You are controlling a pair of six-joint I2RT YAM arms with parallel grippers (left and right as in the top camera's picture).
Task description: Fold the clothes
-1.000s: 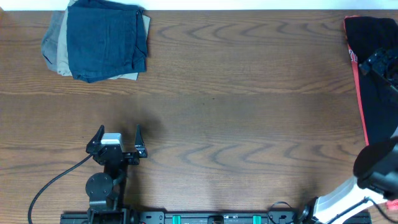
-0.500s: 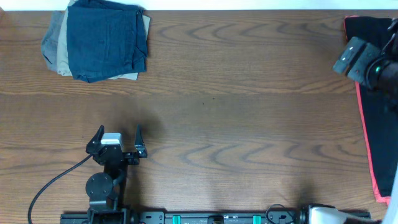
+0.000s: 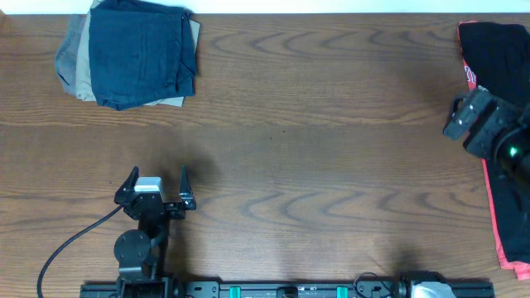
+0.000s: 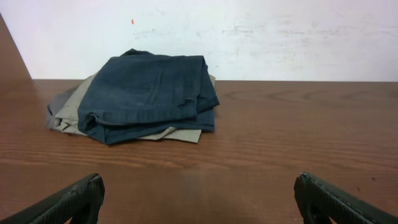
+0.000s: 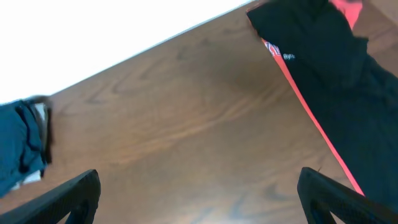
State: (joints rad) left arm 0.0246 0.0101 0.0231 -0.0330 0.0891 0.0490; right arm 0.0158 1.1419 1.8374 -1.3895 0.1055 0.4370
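Overhead shows right gripper (image 5: 198,186) shifted nearer along the black garment (image 3: 497,50), left gripper (image 3: 158,176) unmoved, both agape, empty.

Shorts (image 3: 137,50) atop pile (image 3: 81,76), far left; other garment (image 3: 501,45) far right (at the edge)

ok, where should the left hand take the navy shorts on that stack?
Probably the thick folded edge of the navy shorts facing the left hand, coming in low from the near side of the table. That edge bulges and, at its left corner, overhangs the tan shorts beneath, so the fingers could likely pinch navy fabric alone.
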